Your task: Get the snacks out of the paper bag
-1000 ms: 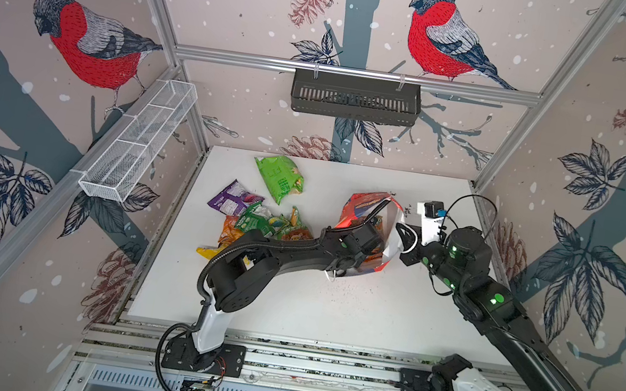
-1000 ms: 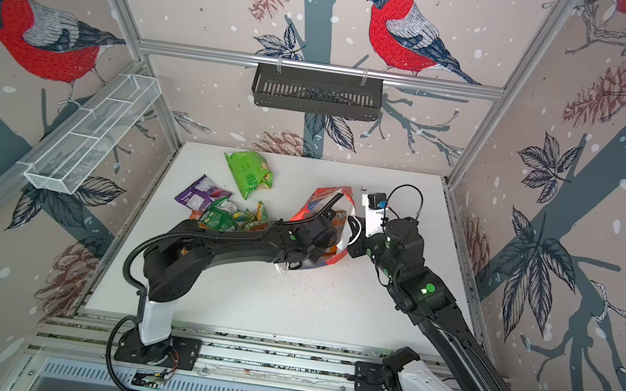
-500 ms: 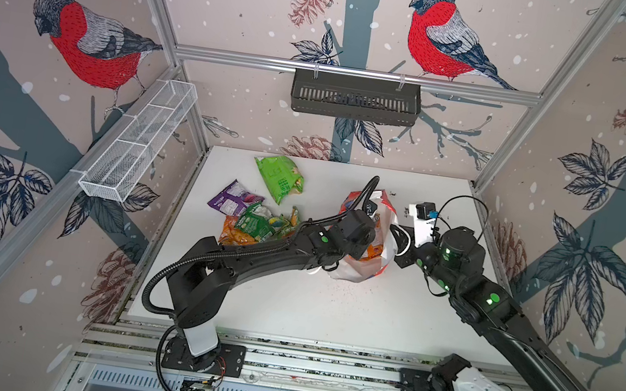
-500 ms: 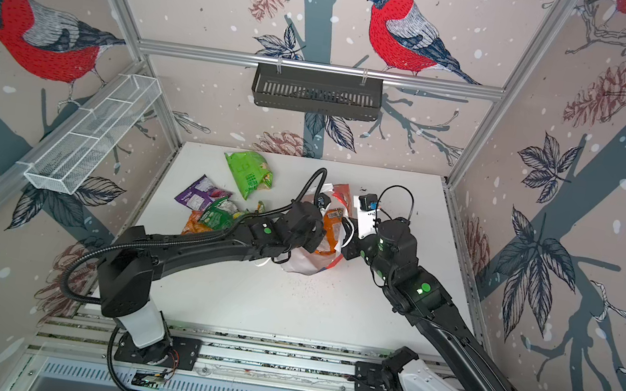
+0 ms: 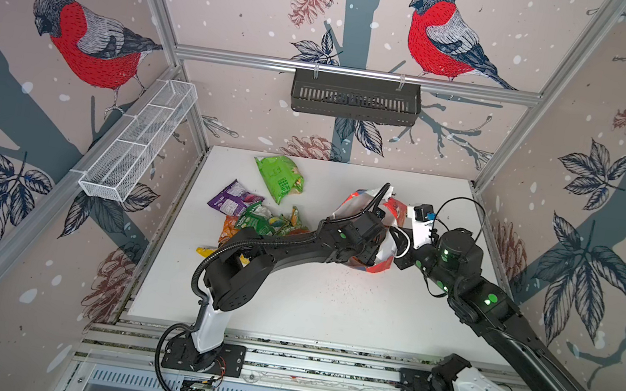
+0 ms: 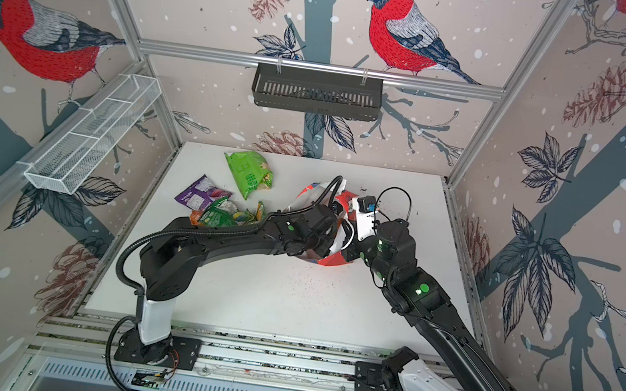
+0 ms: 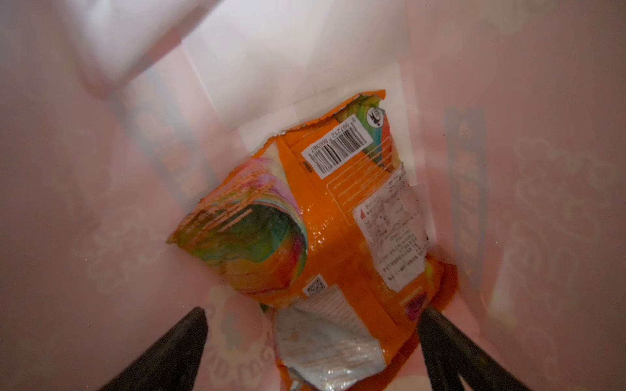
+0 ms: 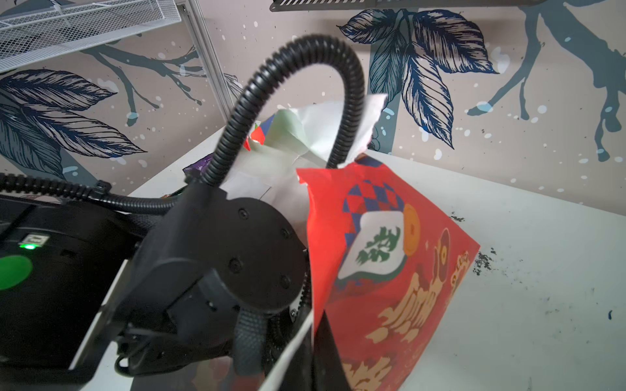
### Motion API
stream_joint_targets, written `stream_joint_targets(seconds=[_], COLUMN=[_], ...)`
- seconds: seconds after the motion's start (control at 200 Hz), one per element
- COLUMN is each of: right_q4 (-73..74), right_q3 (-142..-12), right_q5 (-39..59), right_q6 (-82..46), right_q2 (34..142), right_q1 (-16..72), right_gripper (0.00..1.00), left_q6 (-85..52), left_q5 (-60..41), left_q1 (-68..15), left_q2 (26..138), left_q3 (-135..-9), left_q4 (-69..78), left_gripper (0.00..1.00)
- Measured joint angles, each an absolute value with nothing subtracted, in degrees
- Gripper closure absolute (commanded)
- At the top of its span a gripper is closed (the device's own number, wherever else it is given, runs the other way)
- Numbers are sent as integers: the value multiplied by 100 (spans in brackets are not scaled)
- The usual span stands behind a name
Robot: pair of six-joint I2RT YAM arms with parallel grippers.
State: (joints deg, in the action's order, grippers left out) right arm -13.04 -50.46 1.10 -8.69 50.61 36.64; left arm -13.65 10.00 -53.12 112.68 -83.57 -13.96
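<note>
1. The red boxy paper bag [image 5: 390, 209] sits right of centre on the white desk [image 5: 328, 304].
2. The left gripper [image 7: 313, 309] is inside the bag, jaws wide, with one finger on each side of a crinkly orange foil packet [image 7: 338, 216] on the bag floor.
3. The right gripper [image 8: 320, 342] is clamped on the bag rim.
4. Other bright foil packets [image 5: 257, 217] lie near the desk's left edge.

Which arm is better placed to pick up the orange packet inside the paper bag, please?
The left. The left gripper is inside the paper bag, open, with a finger on each side of the orange packet. The right gripper is shut on the bag's rim, so it seems best left there.
</note>
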Motion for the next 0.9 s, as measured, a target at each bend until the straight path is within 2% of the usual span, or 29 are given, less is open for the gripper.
stream_joint_targets(seconds=[0.23,0.365,0.585,0.7,0.901], right_q4=[-1253,-1260,-1297,-1328,-1369], right_q3=[-5022,-5022,-5022,-5022,-5011], right_q5=[82,38,-21,-27,-30], right_q6=[-862,-862,-862,-864,-867], right_q2=[5072,5076,5072,5043,4993], right_q1=[3642,3642,3627,3597,3581], right_gripper=[100,100,100,100,100], left_q6=[-1402,-1406,-1417,-1474,-1599], left_q5=[858,864,965,965,1057], left_q1=[-5349,-5358,-5363,-5367,-5380], left_q2=[11668,11797,11974,12075,12130], left_q3=[-8438,-8490,-8602,-8648,-8661], left_q4=[-1219,-1120,-1092,-989,-950], left_gripper=[4,10,32,52,69])
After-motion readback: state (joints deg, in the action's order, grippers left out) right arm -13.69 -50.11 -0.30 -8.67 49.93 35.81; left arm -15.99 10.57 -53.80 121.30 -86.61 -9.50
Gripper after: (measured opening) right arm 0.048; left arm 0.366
